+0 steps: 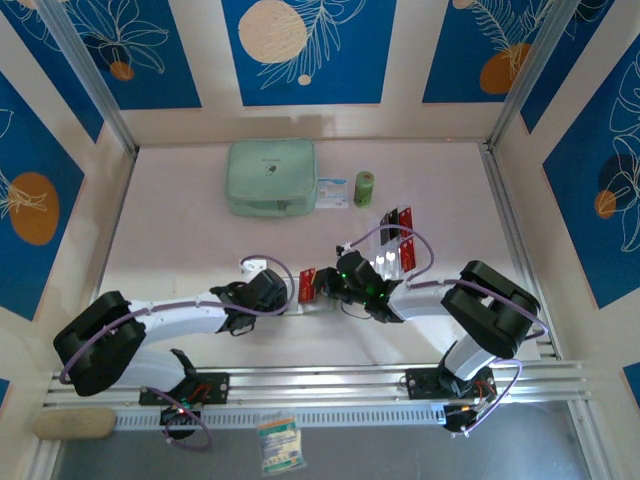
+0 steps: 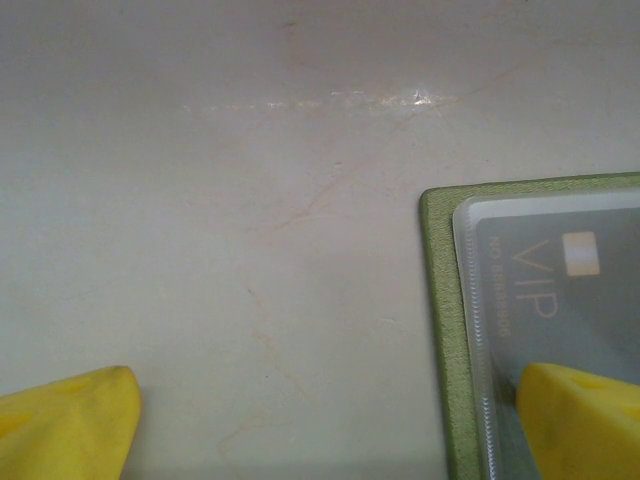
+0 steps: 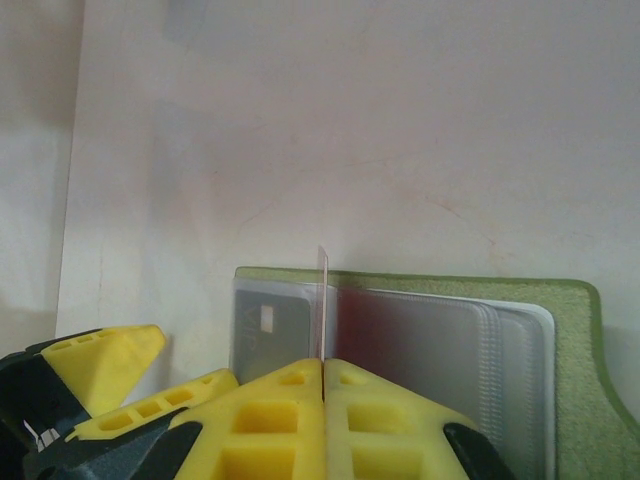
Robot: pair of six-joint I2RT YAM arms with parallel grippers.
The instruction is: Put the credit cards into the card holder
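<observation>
From above we see the pale surface [image 1: 200, 230] lit brightly and evenly from overhead, with only faint, soft shadows beneath the left arm [image 1: 180, 315]. Through the left wrist camera we catch a thin streak of glare across the surface near the top, and the left pincer [image 2: 328, 395] shows blurred yellow tips at the bottom corners. Through the right wrist camera we find a dimmer, pinkish cast darkening leftward, the right pincer [image 3: 323, 368] out of focus around the credit card [image 3: 323, 300] it pinches, and the card holder [image 3: 570, 330] sleeves hazy.
</observation>
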